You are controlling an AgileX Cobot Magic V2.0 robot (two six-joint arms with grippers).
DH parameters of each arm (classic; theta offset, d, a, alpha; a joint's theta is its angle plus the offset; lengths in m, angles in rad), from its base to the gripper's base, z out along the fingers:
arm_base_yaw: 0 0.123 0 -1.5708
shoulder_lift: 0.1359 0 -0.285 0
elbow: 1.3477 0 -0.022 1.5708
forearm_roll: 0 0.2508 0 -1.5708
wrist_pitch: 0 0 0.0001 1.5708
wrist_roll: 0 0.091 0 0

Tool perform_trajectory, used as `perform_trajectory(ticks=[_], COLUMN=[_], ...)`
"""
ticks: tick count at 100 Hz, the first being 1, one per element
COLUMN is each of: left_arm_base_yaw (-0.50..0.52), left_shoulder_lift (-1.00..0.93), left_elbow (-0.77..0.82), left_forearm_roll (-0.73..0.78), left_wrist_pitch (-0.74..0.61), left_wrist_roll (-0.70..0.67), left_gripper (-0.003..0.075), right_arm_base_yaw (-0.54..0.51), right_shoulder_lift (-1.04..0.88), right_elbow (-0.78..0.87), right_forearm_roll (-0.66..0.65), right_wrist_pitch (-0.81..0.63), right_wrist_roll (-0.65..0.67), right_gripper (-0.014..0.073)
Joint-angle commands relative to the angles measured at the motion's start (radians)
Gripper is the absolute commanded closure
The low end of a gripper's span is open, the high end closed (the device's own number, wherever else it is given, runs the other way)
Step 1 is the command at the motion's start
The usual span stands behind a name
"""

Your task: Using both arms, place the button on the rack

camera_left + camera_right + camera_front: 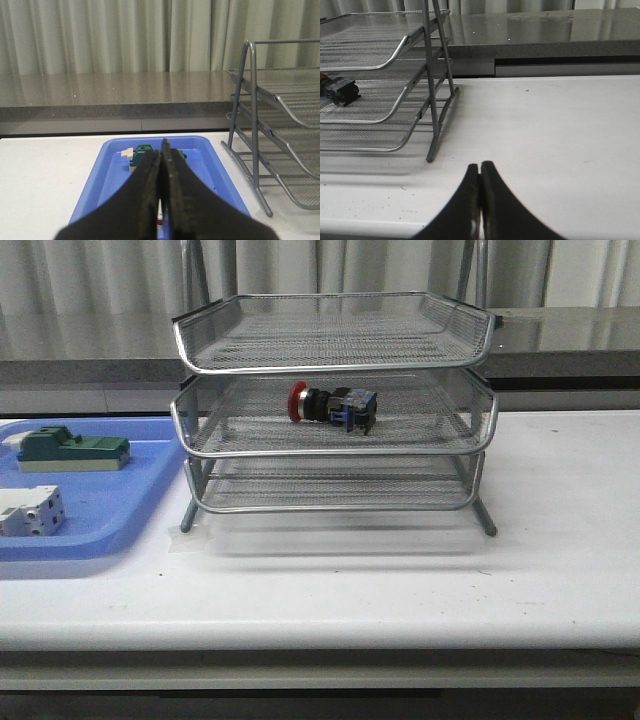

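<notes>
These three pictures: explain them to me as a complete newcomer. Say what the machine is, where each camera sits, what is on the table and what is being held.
The machine is a robot with two arms, each ending in a gripper. The front view looks forward over a white table; neither arm shows in it. The other two pictures come from cameras on the wrists, so the dark wedges at their bottom edges are the left gripper and the right gripper. Both are shut and hold nothing.

On the table stands a three-tier wire-mesh rack. The red-headed button lies on its side in the middle tier. To the robot's left is a blue tray holding a green block and a white-grey block.
</notes>
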Motion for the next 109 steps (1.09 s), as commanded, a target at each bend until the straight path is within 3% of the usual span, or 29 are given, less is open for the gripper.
perform_trajectory(ticks=[1, 109], left_arm_base_yaw=[0.004, 0.004], left_shoulder_lift=[-0.033, -0.032], left_elbow=[0.048, 0.048], left_forearm_roll=[0.008, 0.015], left_wrist_pitch=[-0.076, -0.064], left_wrist_roll=[-0.019, -0.019], left_gripper=[0.074, 0.074], right_arm_base_yaw=[-0.006, -0.006], right_shoulder_lift=[-0.02, -0.02], right_elbow=[-0.014, -0.014], right_forearm_roll=[-0.001, -0.001], right_wrist_pitch=[-0.081, -0.081], right_wrist_roll=[-0.001, -0.001], right_gripper=[0.0654, 0.0654])
